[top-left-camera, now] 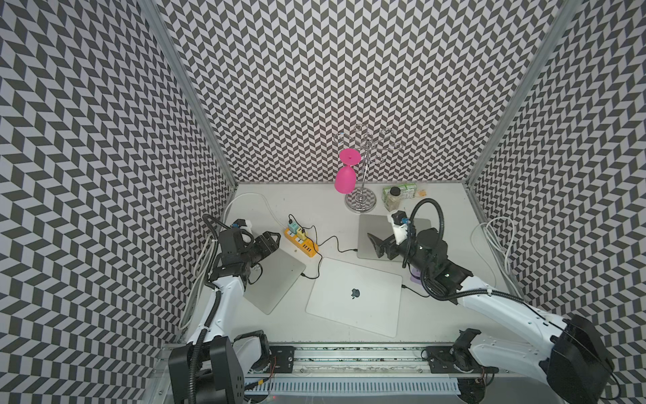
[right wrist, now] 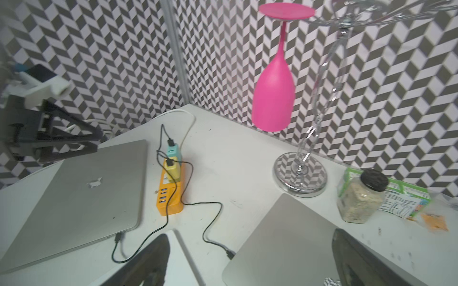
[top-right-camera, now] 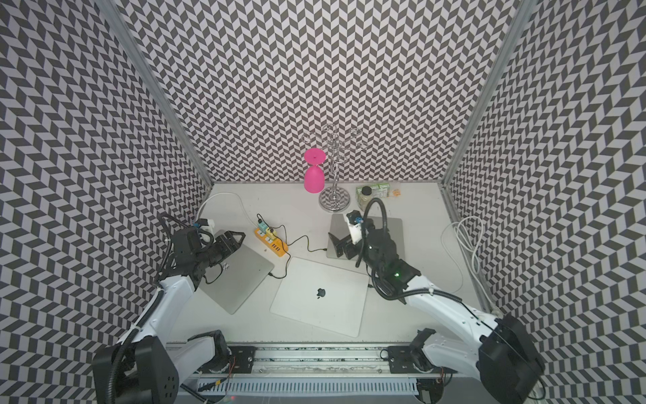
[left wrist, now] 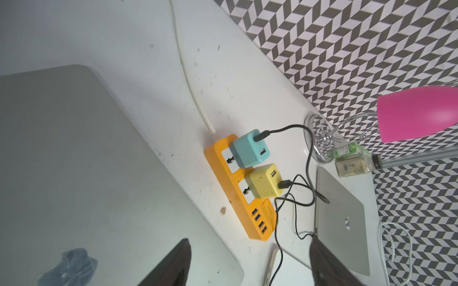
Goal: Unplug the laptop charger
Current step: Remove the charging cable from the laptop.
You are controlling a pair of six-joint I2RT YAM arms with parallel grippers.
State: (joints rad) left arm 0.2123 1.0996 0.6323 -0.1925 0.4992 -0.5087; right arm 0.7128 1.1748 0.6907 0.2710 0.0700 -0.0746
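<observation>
Sitting in the orange plastic power strip (left wrist: 238,205), teal cube charger (left wrist: 247,151) and yellow cube charger (left wrist: 264,182) look untouched; left hand (top-left-camera: 274,241) and right hand (top-left-camera: 381,247) hang parted, empty; unplugging not begun.

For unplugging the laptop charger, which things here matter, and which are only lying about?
For the job: power strip, teal charger, yellow charger, black cables, laptops.
Lying about: pink glass, metal rack, jar, green box.
</observation>
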